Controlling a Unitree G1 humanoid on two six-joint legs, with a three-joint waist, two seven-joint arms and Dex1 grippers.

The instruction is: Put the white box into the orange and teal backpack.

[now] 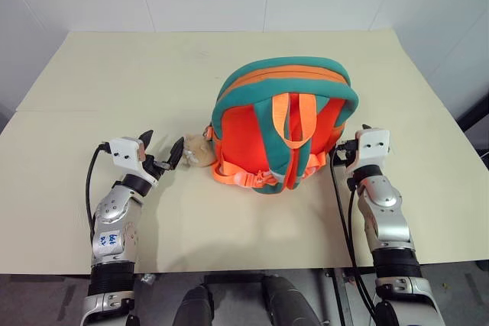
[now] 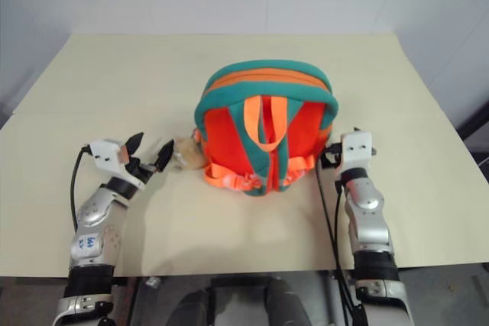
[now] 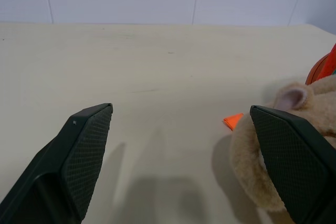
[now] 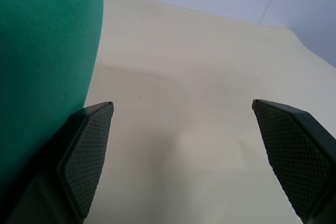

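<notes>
At mid-tabletop, backpack, likely soft and light, best taken by its trim; left gripper and right gripper gape empty.

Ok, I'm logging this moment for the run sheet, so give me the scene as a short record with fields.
surface: beige table
backpack: orange and teal backpack, standing mid-table, straps toward the robot
charm: tan plush cat charm at the backpack's left side
left claw: open, empty, one finger against the charm
right claw: open, empty, beside the backpack's right side
white box: cannot tell where
</notes>
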